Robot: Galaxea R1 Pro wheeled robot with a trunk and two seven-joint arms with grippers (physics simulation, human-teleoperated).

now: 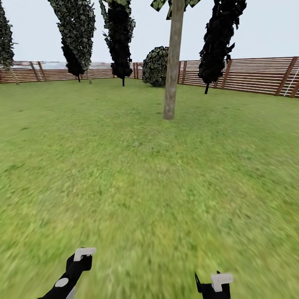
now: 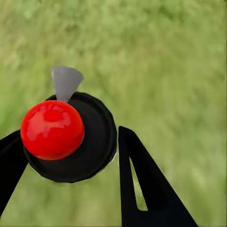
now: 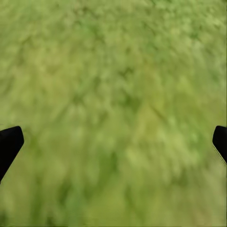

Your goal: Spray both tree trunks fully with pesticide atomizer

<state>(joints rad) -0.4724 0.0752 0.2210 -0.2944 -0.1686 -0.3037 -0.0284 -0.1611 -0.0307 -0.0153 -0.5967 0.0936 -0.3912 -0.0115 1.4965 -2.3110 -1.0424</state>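
Observation:
Between the black fingers of my left gripper (image 2: 68, 137) sits a round black object with a red ball top and a grey cone spout, which I take for the pesticide atomizer (image 2: 97, 142) seen end-on. Both fingers press against its sides. In the head view the left gripper (image 1: 81, 259) and the right gripper (image 1: 211, 284) hang low over the lawn at the near edge. My right gripper (image 3: 116, 139) is open over bare grass, holding nothing. One tree (image 1: 173, 62) with a thick, pale, bare trunk stands ahead, slightly right of centre, its leaves cut off at the top.
Green lawn (image 1: 137, 178) stretches from me to the tree. A brown slat fence (image 1: 253, 74) bounds the far side. Thin-trunked dark-leaved trees (image 1: 120, 37) and a round bush (image 1: 155, 66) stand near the fence.

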